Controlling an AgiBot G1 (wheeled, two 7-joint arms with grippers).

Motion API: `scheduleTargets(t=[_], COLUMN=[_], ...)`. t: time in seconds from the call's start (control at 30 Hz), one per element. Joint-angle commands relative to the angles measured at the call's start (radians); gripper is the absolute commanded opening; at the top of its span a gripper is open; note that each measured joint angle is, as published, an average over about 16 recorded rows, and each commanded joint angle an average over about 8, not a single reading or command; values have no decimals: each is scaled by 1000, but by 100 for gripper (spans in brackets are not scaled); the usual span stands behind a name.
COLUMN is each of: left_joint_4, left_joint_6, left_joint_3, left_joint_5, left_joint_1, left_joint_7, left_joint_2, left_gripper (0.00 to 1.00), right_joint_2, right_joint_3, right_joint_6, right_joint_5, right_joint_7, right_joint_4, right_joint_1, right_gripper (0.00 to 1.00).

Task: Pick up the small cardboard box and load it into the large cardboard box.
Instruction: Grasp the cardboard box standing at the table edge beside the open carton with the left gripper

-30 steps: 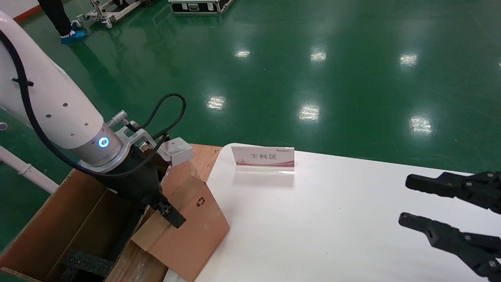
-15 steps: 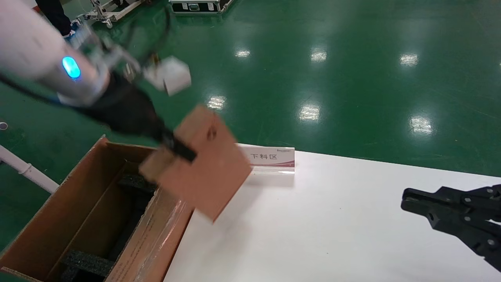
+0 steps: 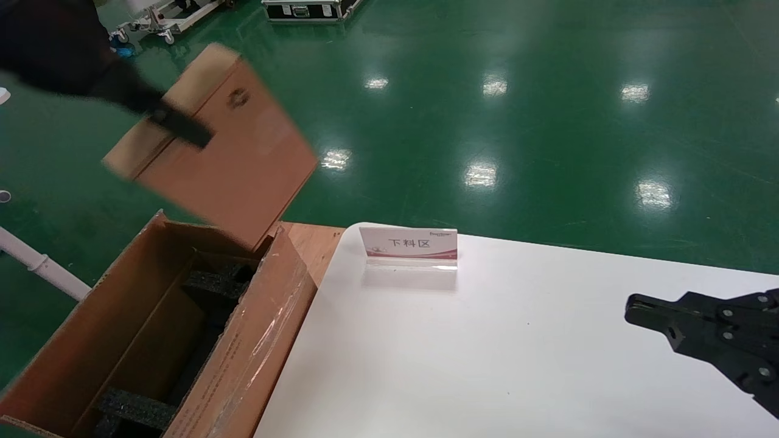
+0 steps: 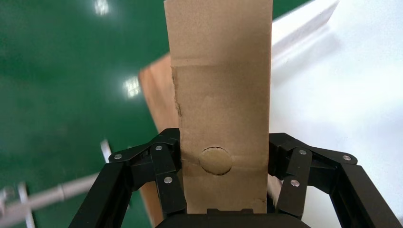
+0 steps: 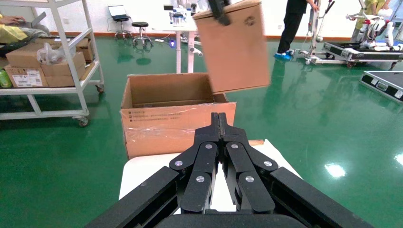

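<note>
The small cardboard box (image 3: 231, 152) hangs tilted in the air, recycling symbol facing up, above the far end of the large cardboard box (image 3: 268, 328). My left gripper (image 3: 179, 126) is shut on the small box's upper edge. In the left wrist view the small cardboard box (image 4: 221, 85) fills the gap of the left gripper (image 4: 224, 142), with a finger pressed on each side. The large box stands open beside the table, black foam (image 3: 137, 407) inside. My right gripper (image 3: 633, 304) is shut and holds nothing, high over the table's right side. The right wrist view shows the right gripper (image 5: 218, 116), the large cardboard box (image 5: 176, 121) and the small cardboard box (image 5: 235, 52).
A white table (image 3: 487, 365) carries a small sign card (image 3: 409, 243) near its far edge. A wooden corner (image 3: 310, 240) shows between table and carton. A shelf cart (image 5: 47, 61) with boxes and a person (image 5: 292, 23) stand farther off on the green floor.
My left arm has swung the small box up and to the left, from the carton's near flap to high above its far end. The right gripper has gone from open to shut.
</note>
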Motion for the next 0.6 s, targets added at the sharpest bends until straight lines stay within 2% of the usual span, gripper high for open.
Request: scheduleTargets(t=[0.03,0.07,0.23,0.33,0.43,0.6], left_joint_4=[-1,-4,-15,-17,-21,-32], left_joint_6=[5,5,1,-5,-12,-25], left_joint_3=[70,116,338,433,491,537], left_joint_5=[-15,-26,-67,-81,-86,-57], left_joint_1=[-50,-72,-156,-178,-185,-177], left_joint_7=[6,6,7,5,5,9], left_joint_2=[-10,-11,-6,-12,-35,-81], left_gripper=[0,0,0,0,0,0], right_joint_2=[0,0,0,0,0,1], right_joint_3=[0,0,-1,-1,-1,-1], right_joint_6=[0,0,0,0,0,1], right_joint_5=[0,0,0,0,1,1], right_joint_7=[0,0,0,0,0,-1], right_joint_4=[0,0,0,0,0,0], right_joint_1=[0,0,0,0,0,0], right_gripper=[0,2,64,100,100,100])
